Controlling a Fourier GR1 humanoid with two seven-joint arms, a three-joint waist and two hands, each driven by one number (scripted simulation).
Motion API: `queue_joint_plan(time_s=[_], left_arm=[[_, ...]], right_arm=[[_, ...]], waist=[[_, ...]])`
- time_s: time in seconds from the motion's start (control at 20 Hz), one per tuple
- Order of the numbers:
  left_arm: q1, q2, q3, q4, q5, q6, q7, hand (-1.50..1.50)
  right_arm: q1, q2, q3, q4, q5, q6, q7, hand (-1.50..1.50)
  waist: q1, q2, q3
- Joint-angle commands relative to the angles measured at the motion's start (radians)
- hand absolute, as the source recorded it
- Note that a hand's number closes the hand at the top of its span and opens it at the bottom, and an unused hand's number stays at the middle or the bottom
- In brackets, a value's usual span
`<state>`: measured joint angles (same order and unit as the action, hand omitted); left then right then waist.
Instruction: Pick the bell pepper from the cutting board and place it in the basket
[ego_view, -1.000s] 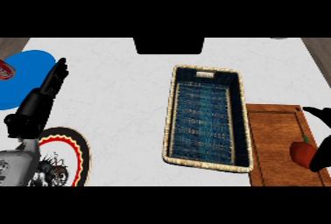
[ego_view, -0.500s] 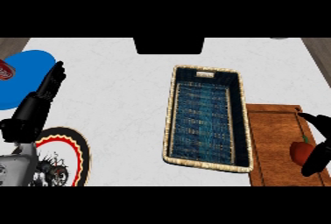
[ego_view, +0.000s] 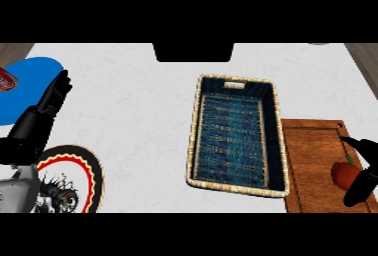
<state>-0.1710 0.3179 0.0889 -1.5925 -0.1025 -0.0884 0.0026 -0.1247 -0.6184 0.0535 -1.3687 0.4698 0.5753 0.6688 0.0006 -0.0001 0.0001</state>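
There, my right hand (ego_view: 363, 172) reached open toward the smooth red bell pepper (ego_view: 342, 175) on the wooden cutting board (ego_view: 314, 165). Beside them lay the long woven basket (ego_view: 236, 135). My left hand (ego_view: 53, 95) rested open, fingers straight.

Looks like a home kitchen, seen from above over a white, faintly marbled counter (ego_view: 140, 125). Shown by kitchenware set about: a brown wooden cutting board (ego_view: 314, 165) at the right, a long woven wicker basket with a dark blue lining (ego_view: 238, 135) beside it. Also a round plate with a red, yellow and black rim (ego_view: 81, 167) and a plain blue plate (ego_view: 26, 85) at the left.
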Motion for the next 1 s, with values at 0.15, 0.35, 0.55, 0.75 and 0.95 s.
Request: queue_joint_plan(time_s=[0.15,0.35,0.55,0.75,0.95], left_arm=[[0.001,-0.041,-0.006,-0.028,-0.035,-0.005,0.033,0.0],[-0.061,-0.06,-0.012,0.069,-0.079,0.01,-0.024,0.0],[-0.076,-0.032,0.035,0.145,-0.057,-0.024,-0.086,0.0],[-0.021,-0.033,0.027,0.001,-0.033,-0.046,0.022,0.0],[-0.023,-0.068,-0.01,-0.054,-0.068,-0.016,0.054,0.0]], right_arm=[[-0.008,0.088,0.003,0.029,0.101,-0.006,-0.005,-1.5],[-0.006,0.056,-0.078,0.119,0.1,-0.01,-0.104,1.5],[0.025,0.058,-0.093,0.039,0.089,0.013,-0.125,1.5],[-0.034,0.059,-0.038,0.196,0.194,-0.075,-0.252,1.5],[-0.001,0.082,-0.015,0.149,0.242,-0.119,-0.252,1.5]], waist=[[0.0,0.0,0.0],[-0.003,0.001,0.0],[-0.006,0.0,0.0],[0.006,0.001,0.0],[0.002,-0.001,0.0]])
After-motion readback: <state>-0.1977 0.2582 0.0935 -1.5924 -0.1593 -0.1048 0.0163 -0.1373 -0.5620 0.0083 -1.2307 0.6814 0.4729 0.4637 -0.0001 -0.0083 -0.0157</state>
